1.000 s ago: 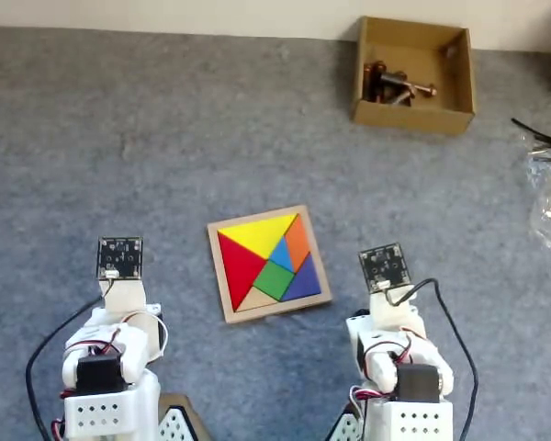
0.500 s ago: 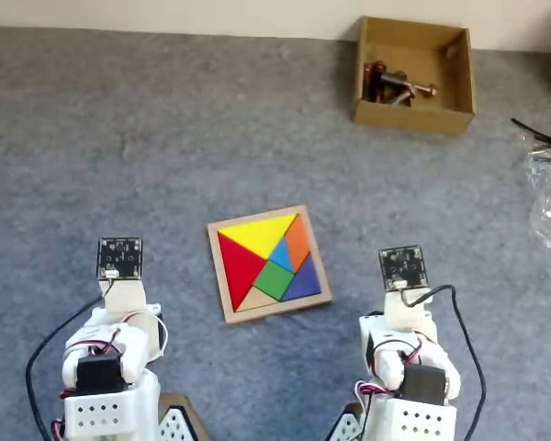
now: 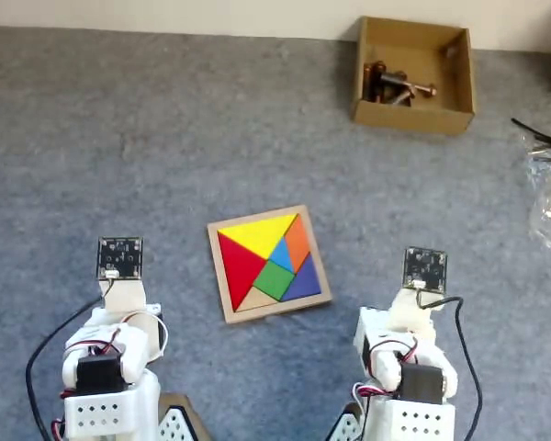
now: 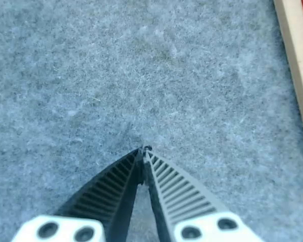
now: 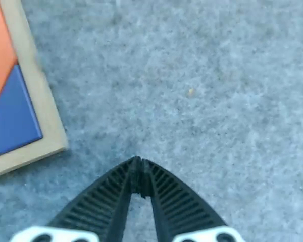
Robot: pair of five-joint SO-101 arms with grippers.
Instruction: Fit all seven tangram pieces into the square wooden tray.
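The square wooden tray (image 3: 222, 292) lies on the grey carpet between the two arms, holding the yellow (image 3: 255, 235), red (image 3: 239, 265), green (image 3: 275, 278), orange (image 3: 297, 244), light blue (image 3: 281, 254), dark blue (image 3: 303, 280) and tan (image 3: 257, 297) pieces packed flat. My left gripper (image 4: 144, 149) is shut over bare carpet, with the tray's edge (image 4: 295, 60) off to one side. My right gripper (image 5: 137, 162) is also shut with nothing in it, close to the tray's corner (image 5: 38, 128) where the dark blue piece (image 5: 10, 121) and orange piece (image 5: 0, 55) show.
A cardboard box (image 3: 413, 114) with small metal and wooden parts stands at the back right. Plastic wrapping and cables (image 3: 546, 175) lie at the right edge. Open carpet stretches across the left and middle back.
The right arm has swung to the right, away from the tray, over the last second. The left arm and the tray have stayed still.
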